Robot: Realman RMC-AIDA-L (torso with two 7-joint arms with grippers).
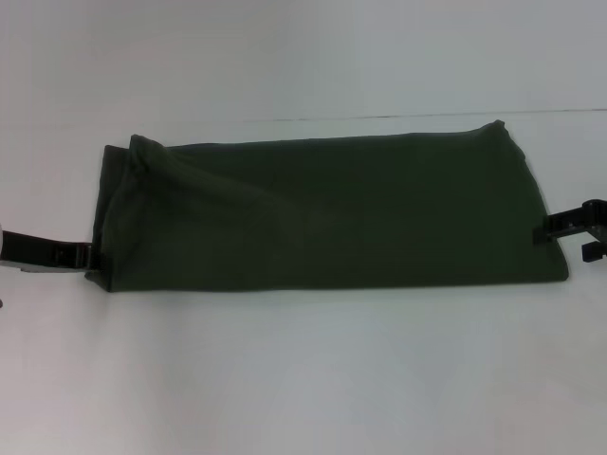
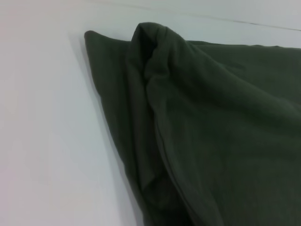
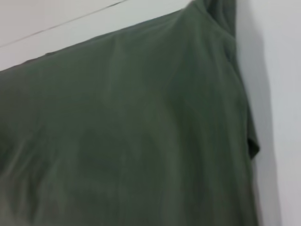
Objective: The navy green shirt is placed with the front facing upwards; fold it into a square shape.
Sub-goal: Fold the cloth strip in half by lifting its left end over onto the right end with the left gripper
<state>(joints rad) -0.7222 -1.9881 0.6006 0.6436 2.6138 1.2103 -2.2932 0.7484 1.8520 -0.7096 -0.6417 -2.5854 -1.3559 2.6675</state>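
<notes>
Bare white table [image 1: 303, 379] fronts navy green shirt [image 1: 332, 213], folded long.

Shirt [image 1: 322, 213] flat mid-table [image 1: 303, 379]; L pincer [image 1: 81, 254] at left end, R pincer [image 1: 550, 229] at right.

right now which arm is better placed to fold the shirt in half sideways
Left, probably, though it's close. The left claw touches the shirt at its near left corner; the right claw sits just off the right edge.
</notes>
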